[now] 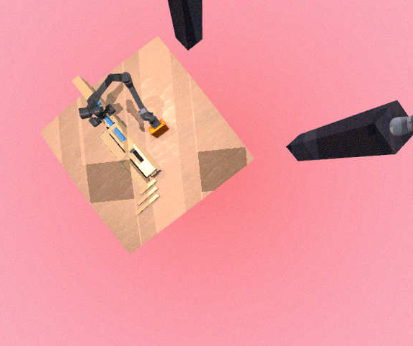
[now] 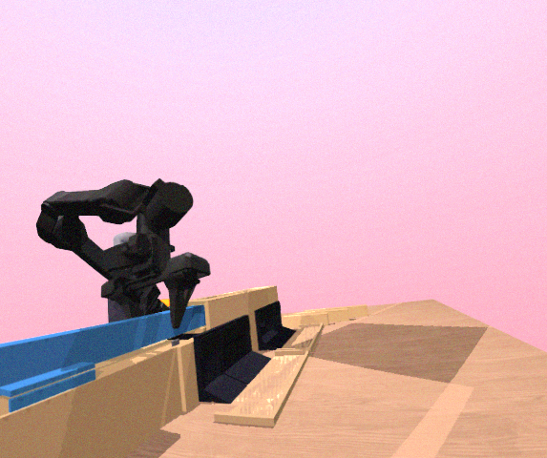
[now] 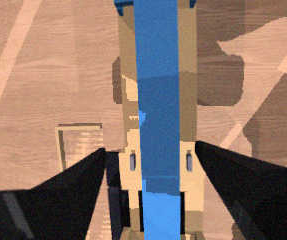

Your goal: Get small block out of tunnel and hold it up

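The long blue handle (image 1: 108, 121) (image 2: 91, 335) (image 3: 158, 100) sticks out of the covered wooden tunnel (image 1: 148, 169) (image 2: 231, 305) and lies along a wooden channel (image 2: 91, 399) (image 3: 188, 100). My gripper (image 1: 102, 115) (image 3: 151, 149) is open and points down over the handle. In the wrist view its fingers stand one on each side of the handle, with a gap on both sides. In the exterior view one finger is in front of the handle; the other is hidden. The small block does not show in any view. The cage's part inside the tunnel is mostly hidden.
Three loose rods (image 1: 147, 205) lie beyond the tunnel's far end. A thin wooden frame with a see-through panel (image 2: 259, 379) lies along the tunnel's side, below dark side openings (image 2: 223, 349). An orange block (image 1: 158, 129) is at the arm's base. Small grey pins (image 3: 132, 161) flank the handle.
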`<action>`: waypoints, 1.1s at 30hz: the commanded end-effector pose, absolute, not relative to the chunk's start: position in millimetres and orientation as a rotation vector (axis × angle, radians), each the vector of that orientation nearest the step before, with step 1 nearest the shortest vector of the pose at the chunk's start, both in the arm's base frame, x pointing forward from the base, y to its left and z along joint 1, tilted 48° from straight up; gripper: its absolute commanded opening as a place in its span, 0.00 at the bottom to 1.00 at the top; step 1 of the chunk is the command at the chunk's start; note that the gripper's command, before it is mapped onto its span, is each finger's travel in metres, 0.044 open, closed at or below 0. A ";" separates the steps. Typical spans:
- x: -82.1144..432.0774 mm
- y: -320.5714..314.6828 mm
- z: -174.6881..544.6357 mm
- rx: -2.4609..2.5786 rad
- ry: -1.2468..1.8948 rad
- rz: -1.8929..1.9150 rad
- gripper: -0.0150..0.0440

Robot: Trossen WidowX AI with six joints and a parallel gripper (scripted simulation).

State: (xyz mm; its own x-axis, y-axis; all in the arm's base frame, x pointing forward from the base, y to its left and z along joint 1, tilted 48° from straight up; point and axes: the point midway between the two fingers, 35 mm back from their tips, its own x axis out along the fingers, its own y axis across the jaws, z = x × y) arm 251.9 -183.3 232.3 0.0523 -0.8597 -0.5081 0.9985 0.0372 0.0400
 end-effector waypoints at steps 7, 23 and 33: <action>252.4 -183.1 233.2 0.442 0.389 -1.484 0.42; 253.7 -167.5 210.5 0.445 0.395 -1.483 0.25; 251.9 -149.0 184.7 0.442 0.395 -1.482 0.25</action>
State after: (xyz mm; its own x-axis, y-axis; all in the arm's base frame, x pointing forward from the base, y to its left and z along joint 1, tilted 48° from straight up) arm 250.5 -162.5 208.4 0.0458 -0.8759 -0.4802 0.9980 0.0188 0.0609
